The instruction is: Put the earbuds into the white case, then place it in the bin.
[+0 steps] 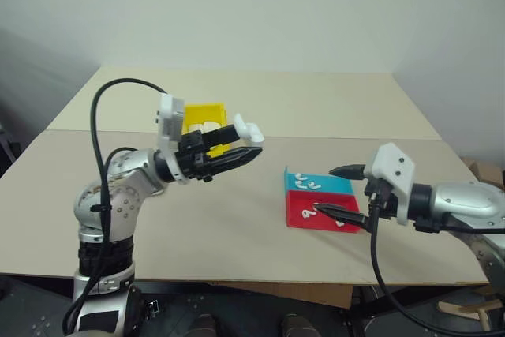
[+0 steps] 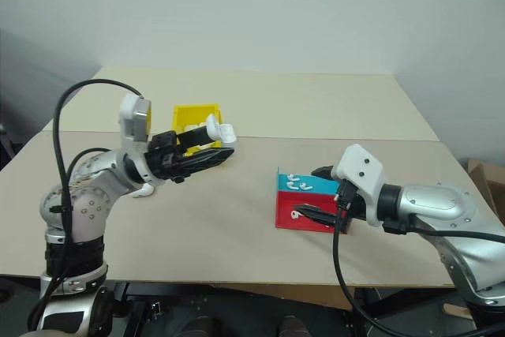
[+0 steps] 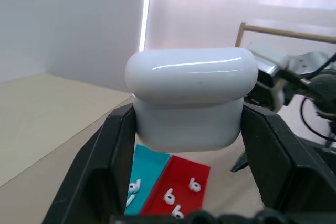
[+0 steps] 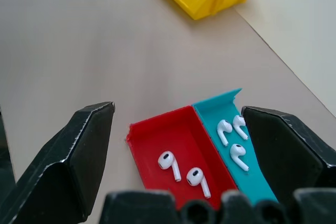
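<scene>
The left fingers (image 1: 237, 144) clamp the white case (image 1: 246, 129) above the counter (image 1: 237, 219), with bare surface beneath. Behind them sits the bin (image 1: 207, 113). The right fingers (image 4: 178, 145) stand wide apart over the earbuds (image 4: 181, 169).

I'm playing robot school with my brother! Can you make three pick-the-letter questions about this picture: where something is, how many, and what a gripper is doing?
1. Where is the right gripper?
A. over the red and blue trays
B. inside the yellow bin
C. under the table

2. How many earbuds lie in the red tray?
A. none
B. three
C. five

3. What is the left gripper doing?
A. hanging open
B. shut on the white case
C. holding an earbud

Answers:
1 A, its fingers hang above the trays.
2 B, the left wrist view shows three there.
3 B, the white case sits clamped between its fingers.
</scene>
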`<action>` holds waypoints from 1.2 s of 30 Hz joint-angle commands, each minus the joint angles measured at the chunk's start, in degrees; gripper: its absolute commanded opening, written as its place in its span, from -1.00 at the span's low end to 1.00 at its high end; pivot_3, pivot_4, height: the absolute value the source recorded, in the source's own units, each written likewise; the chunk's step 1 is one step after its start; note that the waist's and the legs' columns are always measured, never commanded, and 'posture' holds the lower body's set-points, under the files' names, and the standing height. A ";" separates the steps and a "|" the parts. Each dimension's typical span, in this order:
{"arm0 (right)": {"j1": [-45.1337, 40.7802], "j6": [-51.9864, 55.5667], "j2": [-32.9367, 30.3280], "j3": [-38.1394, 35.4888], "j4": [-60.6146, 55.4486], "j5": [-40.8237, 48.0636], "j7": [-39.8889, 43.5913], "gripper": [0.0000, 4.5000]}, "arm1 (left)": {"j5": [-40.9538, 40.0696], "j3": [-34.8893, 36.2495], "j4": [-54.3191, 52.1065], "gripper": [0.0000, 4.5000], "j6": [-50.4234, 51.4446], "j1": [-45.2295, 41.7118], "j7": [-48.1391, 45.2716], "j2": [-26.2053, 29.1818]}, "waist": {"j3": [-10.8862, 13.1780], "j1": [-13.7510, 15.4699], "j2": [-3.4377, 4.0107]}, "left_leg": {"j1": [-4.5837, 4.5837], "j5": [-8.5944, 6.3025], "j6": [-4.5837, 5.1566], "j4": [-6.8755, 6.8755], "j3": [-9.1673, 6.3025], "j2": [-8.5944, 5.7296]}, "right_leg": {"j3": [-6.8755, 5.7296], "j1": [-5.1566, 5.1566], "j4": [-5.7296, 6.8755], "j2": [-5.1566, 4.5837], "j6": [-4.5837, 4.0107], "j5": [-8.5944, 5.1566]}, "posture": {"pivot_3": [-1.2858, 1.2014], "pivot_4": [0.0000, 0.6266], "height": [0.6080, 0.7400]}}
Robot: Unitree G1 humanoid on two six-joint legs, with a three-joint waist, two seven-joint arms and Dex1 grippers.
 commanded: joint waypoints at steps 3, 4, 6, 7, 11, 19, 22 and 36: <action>-4.85 -0.92 -6.55 5.27 2.80 -4.38 4.98 1.00 | -5.63 -0.38 0.49 0.23 -3.81 0.26 -8.74 2.87 | 0.00 -0.06 0.00 | 0.08 0.00 0.00 -0.03 0.01 0.01 | -0.02 0.07 -0.02 0.00 0.00 0.00 | 0.03 -0.52 1.00; -6.96 -0.67 -7.88 8.22 4.15 -6.43 6.04 1.00 | -5.59 -1.08 0.81 0.23 -4.48 0.22 -9.82 3.14 | 0.00 -0.15 0.00 | 0.14 0.00 0.00 -0.04 0.01 0.01 | -0.01 0.12 -0.03 0.00 -0.01 -0.01 | 0.03 -0.52 1.00; -10.47 -2.74 -9.94 13.11 7.63 -10.20 9.84 1.00 | -5.27 -2.40 1.38 0.23 -6.16 0.15 -11.48 3.12 | 0.00 -0.33 0.01 | 0.18 0.00 0.00 -0.06 0.03 0.01 | 0.00 0.13 -0.04 0.00 -0.01 -0.01 | 0.03 -0.52 1.00; -12.15 -3.74 -10.55 15.22 9.55 -11.74 11.80 1.00 | -5.25 -2.98 1.62 0.23 -6.68 0.10 -12.07 3.21 | 0.00 -0.31 0.01 | 0.18 0.00 0.00 -0.05 0.04 0.01 | 0.01 0.13 -0.05 -0.01 -0.01 -0.01 | 0.03 -0.52 1.00; -17.11 -9.38 -11.29 21.52 16.41 -16.98 19.73 1.00 | -5.48 -4.96 1.53 0.23 -8.37 0.14 -12.83 2.71 | 0.00 -0.27 0.01 | 0.16 0.00 0.00 -0.07 0.04 0.01 | 0.00 0.14 -0.10 0.00 -0.01 -0.01 | 0.03 -0.52 1.00; -21.70 -23.14 -6.93 30.98 27.79 -30.46 26.94 0.27 | -5.50 -6.74 0.04 0.23 -10.12 2.01 -13.00 3.96 | 0.00 -0.45 0.01 | 0.13 -0.01 0.02 -0.09 0.06 0.02 | 0.02 0.07 -0.09 0.00 -0.01 -0.02 | 0.03 -0.52 1.00; -22.90 -27.37 -5.18 32.32 31.60 -34.11 28.05 0.27 | -5.60 -6.99 -0.25 0.23 -10.30 2.29 -12.82 4.32 | 0.00 -0.49 0.01 | 0.14 -0.01 0.01 -0.09 0.06 0.01 | 0.01 0.07 -0.05 0.00 -0.02 -0.02 | 0.03 -0.52 1.00; -25.88 -37.22 1.72 34.27 44.22 -42.73 32.27 0.27 | -6.46 -7.43 -3.01 0.23 -10.14 3.67 -11.31 5.05 | 0.00 -0.24 0.01 | 0.14 -0.01 0.01 -0.09 0.06 0.01 | 0.00 0.09 -0.07 0.00 -0.02 -0.02 | 0.03 -0.52 1.00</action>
